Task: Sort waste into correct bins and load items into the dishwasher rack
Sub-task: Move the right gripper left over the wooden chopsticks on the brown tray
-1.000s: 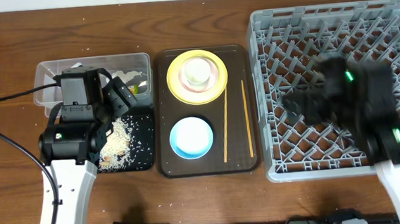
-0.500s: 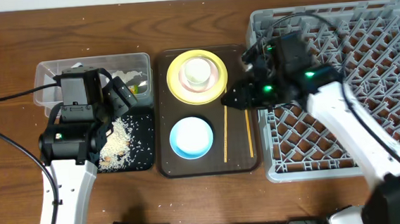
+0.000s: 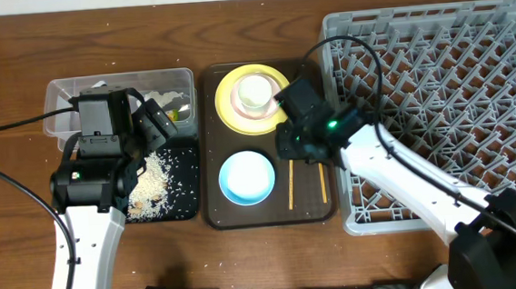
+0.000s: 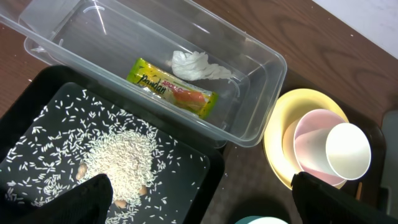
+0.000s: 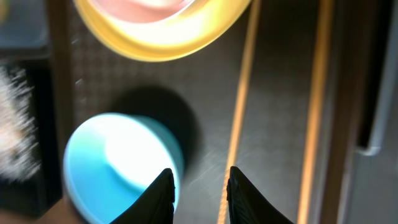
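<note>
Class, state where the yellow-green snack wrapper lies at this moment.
Left wrist view: the wrapper lies inside the clear tub, beside the white tissue, left of the yellow plate.

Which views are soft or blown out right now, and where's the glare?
Right wrist: soft throughout, chopsticks and yellow plate edges smeared, bright bloom on the light blue bowl. Left wrist: sharp, rice grains separate, snack wrapper print readable; specular streaks on the clear tub walls. Overhead: crisp, evenly lit, slight smear on the right arm.
</note>
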Controlling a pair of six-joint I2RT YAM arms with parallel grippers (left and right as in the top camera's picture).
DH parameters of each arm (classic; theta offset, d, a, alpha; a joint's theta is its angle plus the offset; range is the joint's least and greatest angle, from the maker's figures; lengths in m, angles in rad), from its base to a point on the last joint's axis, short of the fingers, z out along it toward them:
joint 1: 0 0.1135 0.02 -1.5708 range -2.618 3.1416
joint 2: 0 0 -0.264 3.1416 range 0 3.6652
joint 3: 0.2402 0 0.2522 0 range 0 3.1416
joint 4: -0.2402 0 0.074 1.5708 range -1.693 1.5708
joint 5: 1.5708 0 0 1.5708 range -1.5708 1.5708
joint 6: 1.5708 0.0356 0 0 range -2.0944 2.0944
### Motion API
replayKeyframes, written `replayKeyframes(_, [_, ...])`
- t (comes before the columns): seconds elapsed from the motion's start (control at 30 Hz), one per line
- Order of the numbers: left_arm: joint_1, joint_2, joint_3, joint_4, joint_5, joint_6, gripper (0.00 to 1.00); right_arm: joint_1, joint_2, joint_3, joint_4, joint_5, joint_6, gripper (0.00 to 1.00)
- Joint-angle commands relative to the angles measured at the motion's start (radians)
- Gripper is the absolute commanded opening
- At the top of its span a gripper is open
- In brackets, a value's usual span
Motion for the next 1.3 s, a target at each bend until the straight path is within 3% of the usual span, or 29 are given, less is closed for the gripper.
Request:
replayKeyframes(0.0, [0.004, -0.004, 0.013, 0.000, -0.005, 0.006, 0.95, 0.047, 0.007, 0.015, 0.010, 0.211, 0.044, 0.25])
replayKeyframes(0.63, [0.004, -0.004, 0.013, 0.000, -0.005, 0.006, 0.95, 0.077, 0.015, -0.013, 0.077, 0.273, 0.043, 0.22])
replayKeyframes(1.27, [0.004, -0.004, 0.013, 0.000, -0.005, 0.006, 0.95, 0.077, 0.257, -0.013, 0.111, 0.272, 0.051, 0.22])
